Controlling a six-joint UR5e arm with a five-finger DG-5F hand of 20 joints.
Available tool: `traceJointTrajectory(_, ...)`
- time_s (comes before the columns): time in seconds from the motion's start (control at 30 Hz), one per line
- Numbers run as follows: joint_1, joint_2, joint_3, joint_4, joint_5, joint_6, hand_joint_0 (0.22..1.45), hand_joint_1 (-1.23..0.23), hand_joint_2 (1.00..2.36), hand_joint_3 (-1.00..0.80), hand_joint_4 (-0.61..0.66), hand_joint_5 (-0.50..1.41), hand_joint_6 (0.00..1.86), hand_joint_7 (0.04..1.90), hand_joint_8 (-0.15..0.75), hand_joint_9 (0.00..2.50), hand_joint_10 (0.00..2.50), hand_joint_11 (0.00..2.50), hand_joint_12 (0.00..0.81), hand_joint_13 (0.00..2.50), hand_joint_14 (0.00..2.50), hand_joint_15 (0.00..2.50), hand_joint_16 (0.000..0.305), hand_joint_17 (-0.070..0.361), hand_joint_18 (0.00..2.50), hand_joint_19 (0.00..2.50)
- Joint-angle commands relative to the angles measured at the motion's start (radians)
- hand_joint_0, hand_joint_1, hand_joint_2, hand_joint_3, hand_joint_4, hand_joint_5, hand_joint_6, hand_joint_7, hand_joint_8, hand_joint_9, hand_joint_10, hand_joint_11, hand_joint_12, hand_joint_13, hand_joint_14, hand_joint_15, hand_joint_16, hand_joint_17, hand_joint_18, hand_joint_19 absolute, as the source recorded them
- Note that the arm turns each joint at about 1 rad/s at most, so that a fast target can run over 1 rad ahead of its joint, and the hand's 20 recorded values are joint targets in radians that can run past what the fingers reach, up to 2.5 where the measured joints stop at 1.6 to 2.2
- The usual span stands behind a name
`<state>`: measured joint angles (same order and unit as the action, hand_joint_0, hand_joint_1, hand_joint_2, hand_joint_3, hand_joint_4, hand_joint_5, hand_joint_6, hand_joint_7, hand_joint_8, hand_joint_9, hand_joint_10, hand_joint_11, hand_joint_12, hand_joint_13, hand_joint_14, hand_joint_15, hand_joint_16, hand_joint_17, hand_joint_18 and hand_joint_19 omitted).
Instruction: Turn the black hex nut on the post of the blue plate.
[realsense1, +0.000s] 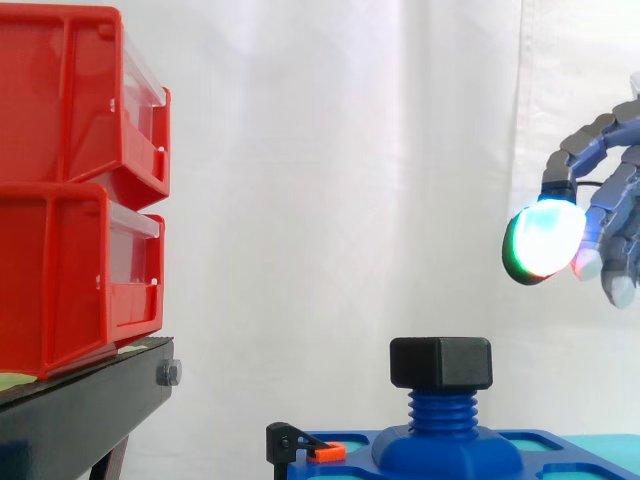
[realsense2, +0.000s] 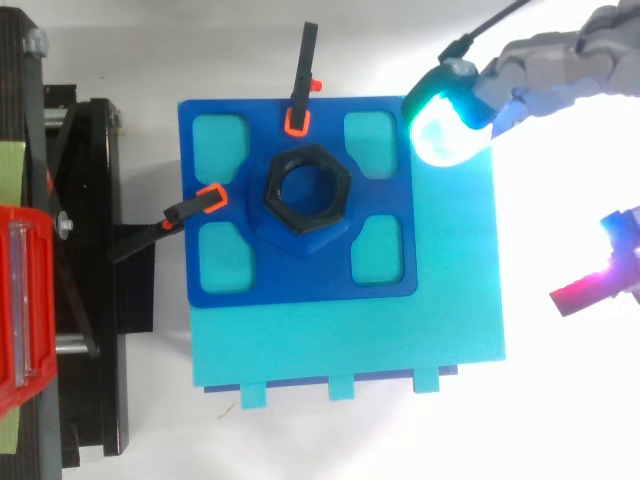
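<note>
While hand hovers, nut bore faces up.

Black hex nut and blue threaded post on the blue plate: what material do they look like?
Black hex nut: likely plastic, matte, rounded edges, no metallic glint. Blue threaded post: likely plastic too, same saturated blue as the blue plate, slight sheen on coarse threads; moulded or printed, cannot tell.

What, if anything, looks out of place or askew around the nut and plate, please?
Nothing stands out: the black hex nut sits level on the post, two clamps grip the blue plate, and the hand hovers clear of it.
</note>
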<state>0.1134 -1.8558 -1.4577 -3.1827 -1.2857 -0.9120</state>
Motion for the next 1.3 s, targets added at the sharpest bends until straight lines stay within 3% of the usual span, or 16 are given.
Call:
traceJointTrajectory(0.0, 0.000, -0.005, 0.005, 0.020, 0.000, -0.059, 0.50, -0.94, 1.00, -0.50, 0.08, -0.23, 0.50, 0.75, 0.131, 0.61, 0.01, 0.32, 0.282, 0.74, 0.02, 0.42, 0.041, 0.091, 0.63, 0.60)
traceJointTrajectory(0.13, 0.002, -0.008, 0.005, 0.081, 0.009, -0.134, 0.48, -0.93, 1.00, -0.50, 0.07, -0.23, 0.50, 0.73, 0.133, 0.56, 0.01, 0.27, 0.287, 0.67, 0.01, 0.38, 0.041, 0.093, 0.56, 0.54)
traceJointTrajectory(0.23, 0.003, -0.036, 0.027, 0.104, 0.011, -0.151, 0.46, -0.90, 1.00, -0.50, 0.07, -0.23, 0.50, 0.73, 0.140, 0.54, 0.01, 0.25, 0.289, 0.61, 0.01, 0.34, 0.041, 0.092, 0.49, 0.48)
traceJointTrajectory(0.33, -0.003, -0.091, 0.097, 0.089, -0.001, -0.153, 0.45, -0.88, 1.00, -0.50, 0.07, -0.23, 0.50, 0.72, 0.139, 0.51, 0.01, 0.22, 0.293, 0.56, 0.01, 0.31, 0.041, 0.093, 0.44, 0.44)
traceJointTrajectory(0.37, -0.006, -0.123, 0.151, 0.055, -0.023, -0.153, 0.45, -0.86, 1.00, -0.50, 0.07, -0.23, 0.50, 0.72, 0.138, 0.50, 0.01, 0.22, 0.298, 0.55, 0.01, 0.31, 0.042, 0.095, 0.42, 0.43)
traceJointTrajectory(0.43, -0.008, -0.149, 0.201, 0.012, -0.044, -0.156, 0.44, -0.84, 1.00, -0.50, 0.08, -0.23, 0.50, 0.72, 0.142, 0.48, 0.01, 0.21, 0.301, 0.52, 0.01, 0.29, 0.043, 0.096, 0.38, 0.42)
traceJointTrajectory(0.63, -0.004, -0.200, 0.275, -0.013, -0.057, -0.168, 0.42, -0.74, 1.00, -0.50, 0.08, -0.23, 0.50, 0.72, 0.145, 0.43, 0.01, 0.17, 0.315, 0.46, 0.01, 0.27, 0.046, 0.103, 0.30, 0.40)
traceJointTrajectory(0.67, -0.004, -0.218, 0.290, -0.022, -0.072, -0.168, 0.42, -0.73, 1.00, -0.50, 0.09, -0.23, 0.50, 0.71, 0.145, 0.42, 0.01, 0.15, 0.317, 0.44, 0.01, 0.25, 0.047, 0.105, 0.28, 0.39)
traceJointTrajectory(0.8, 0.000, -0.223, 0.296, -0.022, -0.104, -0.169, 0.41, -0.69, 1.00, -0.50, 0.09, -0.23, 0.50, 0.70, 0.145, 0.38, 0.00, 0.10, 0.321, 0.41, 0.01, 0.23, 0.047, 0.107, 0.24, 0.38)
traceJointTrajectory(0.93, 0.009, -0.224, 0.296, -0.022, -0.103, -0.179, 0.40, -0.65, 1.00, -0.50, 0.09, -0.23, 0.50, 0.69, 0.153, 0.36, 0.00, 0.09, 0.324, 0.39, 0.01, 0.24, 0.049, 0.109, 0.22, 0.38)
traceJointTrajectory(1.07, 0.012, -0.247, 0.300, -0.020, -0.107, -0.176, 0.40, -0.58, 1.00, -0.50, 0.09, -0.23, 0.50, 0.67, 0.152, 0.35, 0.00, 0.07, 0.326, 0.37, 0.01, 0.23, 0.049, 0.111, 0.20, 0.37)
traceJointTrajectory(1.27, 0.014, -0.249, 0.300, -0.003, -0.112, -0.174, 0.41, -0.50, 1.00, -0.50, 0.10, -0.22, 0.50, 0.67, 0.150, 0.34, 0.00, 0.07, 0.325, 0.36, 0.01, 0.23, 0.049, 0.111, 0.18, 0.38)
